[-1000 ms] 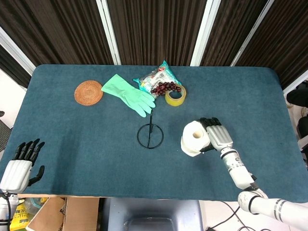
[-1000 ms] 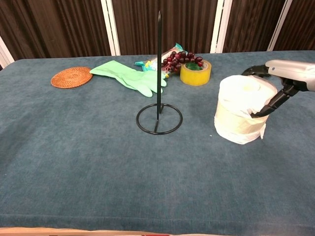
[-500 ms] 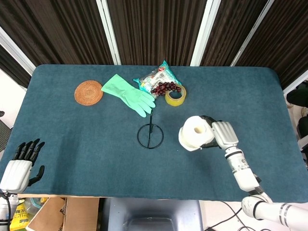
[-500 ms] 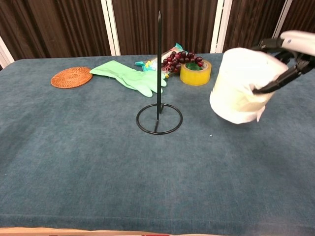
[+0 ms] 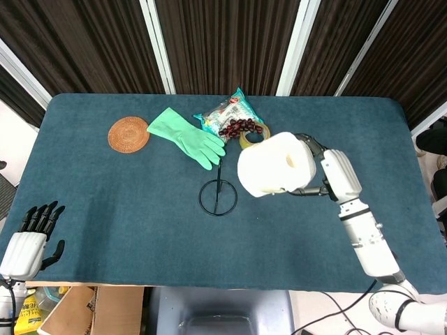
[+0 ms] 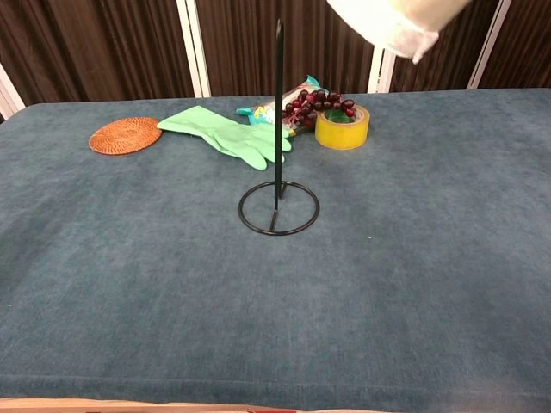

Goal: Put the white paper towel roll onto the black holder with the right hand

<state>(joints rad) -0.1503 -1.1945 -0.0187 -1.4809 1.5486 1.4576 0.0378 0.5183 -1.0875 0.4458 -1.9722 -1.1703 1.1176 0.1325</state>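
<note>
While rising well off the table since a second ago, gripping the roll [image 5: 274, 163] in the right hand [image 5: 334, 174], fingers wrapped round its right side, and carrying it left toward the holder [image 5: 218, 195]. Now hanging high, just right of the rod's tip, core hole facing up-right. Judging the lift done; still needing to level the core over the tip. Showing only the roll's bottom edge in the chest view, hand cut off. Resting idle at the near-left corner, left hand [image 5: 28, 241], fingers spread.
</note>
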